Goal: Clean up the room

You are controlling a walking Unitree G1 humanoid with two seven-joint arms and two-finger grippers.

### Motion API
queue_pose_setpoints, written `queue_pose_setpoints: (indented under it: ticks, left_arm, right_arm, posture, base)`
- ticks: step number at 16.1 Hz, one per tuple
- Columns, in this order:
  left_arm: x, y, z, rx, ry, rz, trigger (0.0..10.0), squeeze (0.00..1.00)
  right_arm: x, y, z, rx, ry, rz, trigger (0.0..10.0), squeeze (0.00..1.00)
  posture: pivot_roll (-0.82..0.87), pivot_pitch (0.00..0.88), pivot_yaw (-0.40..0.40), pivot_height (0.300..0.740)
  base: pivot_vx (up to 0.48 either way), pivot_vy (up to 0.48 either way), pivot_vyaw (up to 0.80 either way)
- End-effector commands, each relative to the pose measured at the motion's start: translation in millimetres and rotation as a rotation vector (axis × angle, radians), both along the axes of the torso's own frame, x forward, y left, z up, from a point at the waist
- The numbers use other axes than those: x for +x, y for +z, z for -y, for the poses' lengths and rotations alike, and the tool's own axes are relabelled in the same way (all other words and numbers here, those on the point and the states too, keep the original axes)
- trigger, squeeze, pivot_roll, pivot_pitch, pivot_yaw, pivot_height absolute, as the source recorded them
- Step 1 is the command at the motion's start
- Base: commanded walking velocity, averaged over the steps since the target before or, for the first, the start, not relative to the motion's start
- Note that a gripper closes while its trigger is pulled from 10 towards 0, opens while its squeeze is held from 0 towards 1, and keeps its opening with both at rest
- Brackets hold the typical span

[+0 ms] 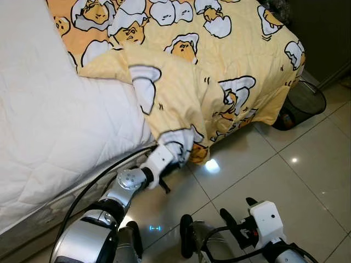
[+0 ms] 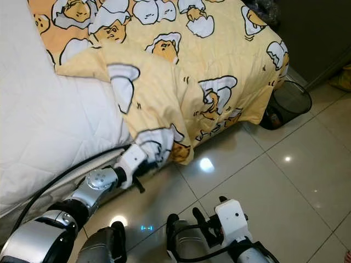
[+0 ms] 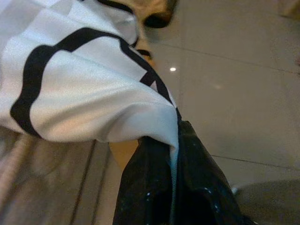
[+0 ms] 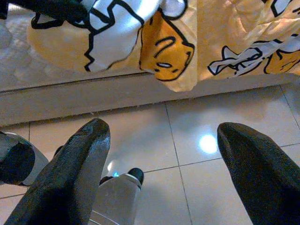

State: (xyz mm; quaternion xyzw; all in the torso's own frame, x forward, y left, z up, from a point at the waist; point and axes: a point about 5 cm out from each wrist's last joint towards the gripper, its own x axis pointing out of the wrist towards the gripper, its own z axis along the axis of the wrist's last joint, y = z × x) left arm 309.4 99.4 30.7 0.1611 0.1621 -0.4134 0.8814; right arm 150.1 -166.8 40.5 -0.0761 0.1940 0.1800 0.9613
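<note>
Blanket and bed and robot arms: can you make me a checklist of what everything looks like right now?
Surface: white quilted mattress, partly bare; glossy tiled floor.
Job's things: yellow cartoon-print blanket covers the bed's far end, one corner hanging over the near edge.
Clutter: black mesh bin on the floor past the bed's corner.
Grippers: left gripper shut on the blanket's hanging corner; right gripper open, high over the floor.
Cables: black cable running along the left arm.
Surroundings: dark cabinet behind the bin.
</note>
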Motion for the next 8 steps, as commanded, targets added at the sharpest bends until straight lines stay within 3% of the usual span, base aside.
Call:
queue_pose_setpoints:
  ticks: [1,8]
  left_arm:
    - [-11.4,-9.9,6.2,0.018,-0.069,-0.034,10.0,0.00]
    - [-18.2,-13.9,7.2,-0.023,-0.084,-0.054,10.0,0.00]
  right_arm:
    - [-4.5,-4.8,1.8,-0.004,-0.003,-0.023,10.0,0.00]
    - [-1.7,-5.5,0.7,-0.001,-0.001,-0.018,10.0,0.00]
  posture:
    - [-0.20,0.269,-0.083,0.740]
    - [-0.19,0.261,-0.076,0.740]
  base:
    - [0.000,0.000,0.00]
    - [0.000,0.000,0.00]
